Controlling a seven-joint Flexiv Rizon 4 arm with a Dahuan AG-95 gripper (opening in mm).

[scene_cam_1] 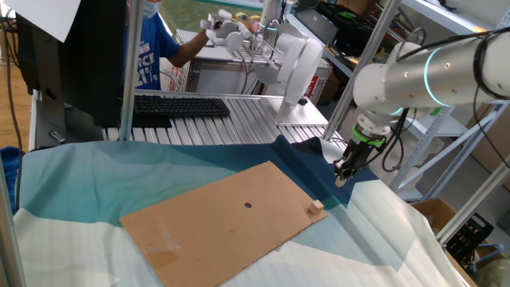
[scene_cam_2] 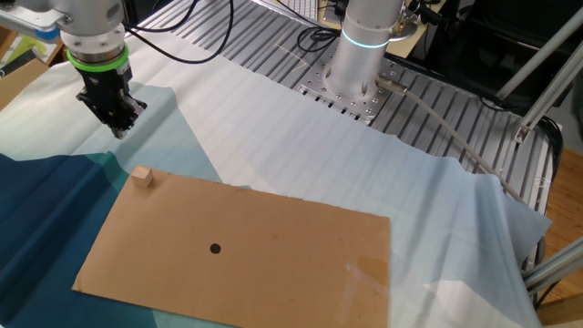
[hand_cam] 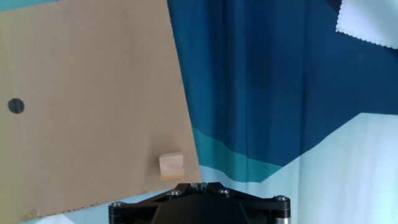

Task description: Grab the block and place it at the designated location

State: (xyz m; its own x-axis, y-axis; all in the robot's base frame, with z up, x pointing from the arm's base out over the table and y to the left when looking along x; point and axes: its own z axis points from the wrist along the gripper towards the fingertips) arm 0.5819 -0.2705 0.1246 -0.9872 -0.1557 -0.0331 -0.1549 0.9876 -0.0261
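One fixed view: tool point(scene_cam_1: 344, 177) hanging above the blue cloth just beyond the corner of the cardboard sheet point(scene_cam_1: 207, 219), carrying nothing; block point(scene_cam_1: 317, 208) sitting on the sheet's corner nearest the tool, near it but apart; designated location point(scene_cam_1: 248, 205) lying as a dark dot around mid-sheet, well apart from the block, presumably so that a full carry across bare cardboard is required. The other fixed view: tool point(scene_cam_2: 115, 120) pointing straight down over pale cloth, tips appearing pressed close together though not resolving clearly; block point(scene_cam_2: 140, 176) resting just inside the sheet point(scene_cam_2: 291, 246) corner, below and beside the tool; dot point(scene_cam_2: 215, 248) lying farther along the sheet; table point(scene_cam_2: 273, 100) draped in cloth, probably giving a plain background. Hand view: looking down along the tool body, closed fingertips just showing at bottom centre; block point(hand_cam: 171, 166) sitting near the sheet edge, just above the tool housing and left of centre, suggesting alignment is not yet complete; dot point(hand_cam: 16, 106) lying far left. Judging the step in hand: approaching for the grasp.
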